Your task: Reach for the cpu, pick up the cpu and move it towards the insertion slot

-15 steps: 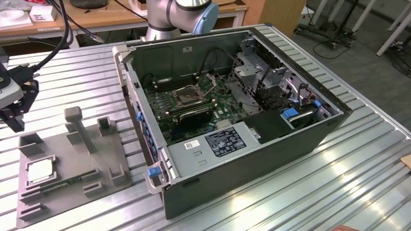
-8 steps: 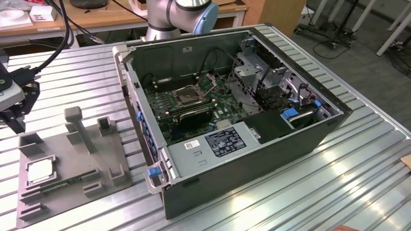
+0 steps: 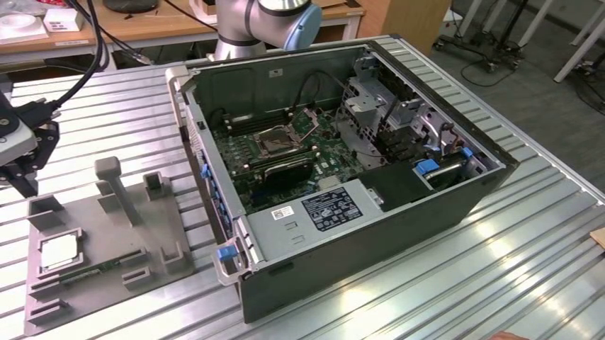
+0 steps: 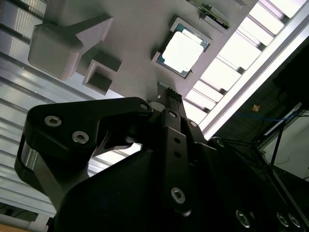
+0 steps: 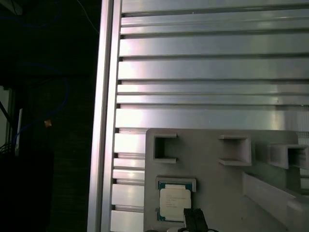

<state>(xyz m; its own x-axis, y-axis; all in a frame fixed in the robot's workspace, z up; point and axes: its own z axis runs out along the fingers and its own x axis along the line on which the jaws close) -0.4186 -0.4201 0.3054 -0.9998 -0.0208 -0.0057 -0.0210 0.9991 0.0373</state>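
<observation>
Black end effector hardware lies in the foreground of the second wrist view, with its tip above the grey tray and just short of the cpu. Whether the end effector is open or closed cannot be determined from these views. It carries nothing, because the cpu lies flat in its shallow tray recess.

In the exterior view, the end effector hangs over the tray's far corner at the exterior view's left. The cpu sits near the tray edge, beside the green circuit strip. The tray rests on the ribbed tabletop. The insertion slot lies inside the open computer case, well apart from the cpu.

Handling assessment:
- The cpu is probably light, thin and rigid.
- Its polished metal top is likely slippery and offers little purchase.
- The underside contacts should be treated as fragile.
- The best hold appears to be across two opposite edges, on the darker green rim.
- The chip should be kept level.
- The recess walls leave limited clearance at the sides.
</observation>
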